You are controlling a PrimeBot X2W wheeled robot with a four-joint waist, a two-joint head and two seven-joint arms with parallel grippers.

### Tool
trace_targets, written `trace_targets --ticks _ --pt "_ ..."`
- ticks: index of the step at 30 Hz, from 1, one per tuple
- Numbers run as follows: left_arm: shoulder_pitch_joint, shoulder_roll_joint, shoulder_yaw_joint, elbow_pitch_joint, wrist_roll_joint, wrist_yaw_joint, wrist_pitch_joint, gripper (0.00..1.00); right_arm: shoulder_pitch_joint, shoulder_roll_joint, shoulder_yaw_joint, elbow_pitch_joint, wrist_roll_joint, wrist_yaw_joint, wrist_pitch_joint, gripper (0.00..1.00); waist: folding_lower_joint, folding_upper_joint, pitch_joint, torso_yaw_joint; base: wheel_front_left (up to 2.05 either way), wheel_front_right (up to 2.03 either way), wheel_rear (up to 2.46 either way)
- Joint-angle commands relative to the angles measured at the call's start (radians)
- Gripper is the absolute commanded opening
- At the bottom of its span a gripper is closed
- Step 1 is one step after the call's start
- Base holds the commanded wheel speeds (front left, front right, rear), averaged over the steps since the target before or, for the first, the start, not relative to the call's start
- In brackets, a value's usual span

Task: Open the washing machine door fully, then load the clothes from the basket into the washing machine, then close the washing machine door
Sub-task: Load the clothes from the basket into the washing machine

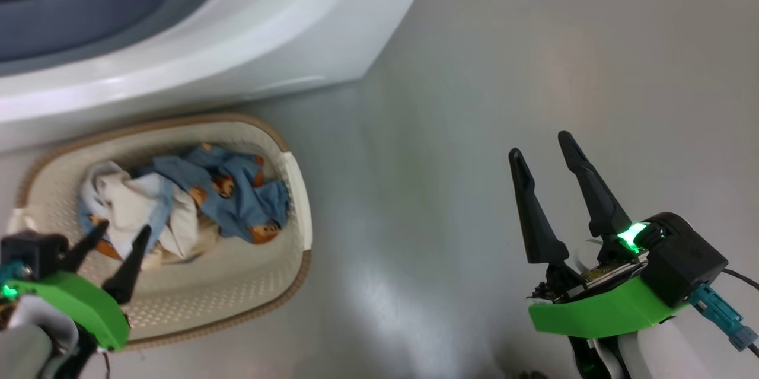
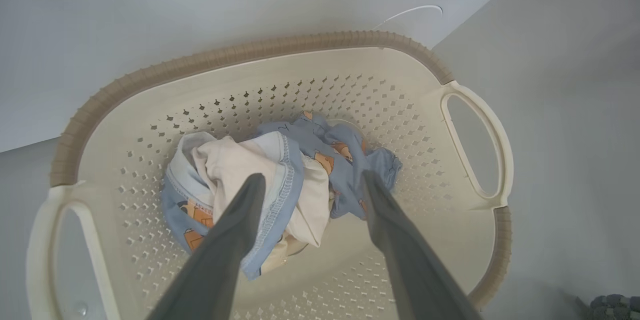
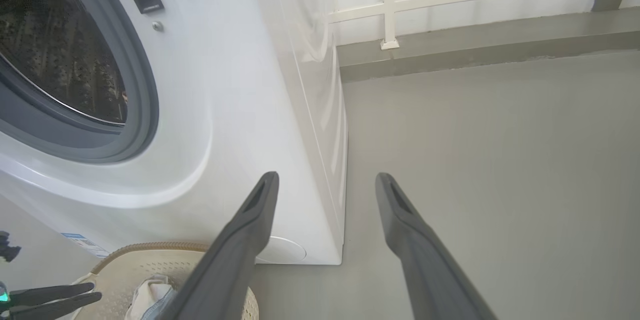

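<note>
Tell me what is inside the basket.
The basket holds a crumpled pile of clothes: light-blue printed fabric and cream-white cloth with blue trim. Its perforated floor shows around them. Anything beneath the pile is covered.

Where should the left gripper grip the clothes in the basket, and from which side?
Probably the bunched white fold of the clothes, from above: it rises highest, the basket walls block the sides, and the open left gripper hangs over it.

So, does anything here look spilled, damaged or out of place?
Nothing stands out. The clothes lie crumpled inside the basket, none over its rim, and the basket sits upright on the floor by the washing machine.
</note>
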Motion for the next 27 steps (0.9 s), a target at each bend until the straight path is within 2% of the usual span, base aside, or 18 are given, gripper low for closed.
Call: trace_targets --ticks 1,14,27 --pt "-0.048 0.063 0.013 0.007 -0.007 -0.002 -0.013 1.0 -0.008 -0.006 0.035 -0.045 0.021 0.005 -0.008 1.0 -0.0001 0.0 0.101 -0.046 0.0 0.0 0.0" --pt "-0.157 0.092 -0.05 0.073 -0.01 -0.002 -0.013 1.0 -0.002 -0.006 0.072 -0.098 0.042 0.005 -0.008 1.0 -0.0001 0.0 0.22 -0.108 0.0 0.0 0.0" --pt "-0.272 0.109 -0.15 0.201 -0.03 -0.002 -0.013 1.0 0.016 -0.006 0.103 -0.141 0.049 0.005 -0.008 1.0 -0.0001 0.0 0.314 -0.159 0.0 0.0 0.0"
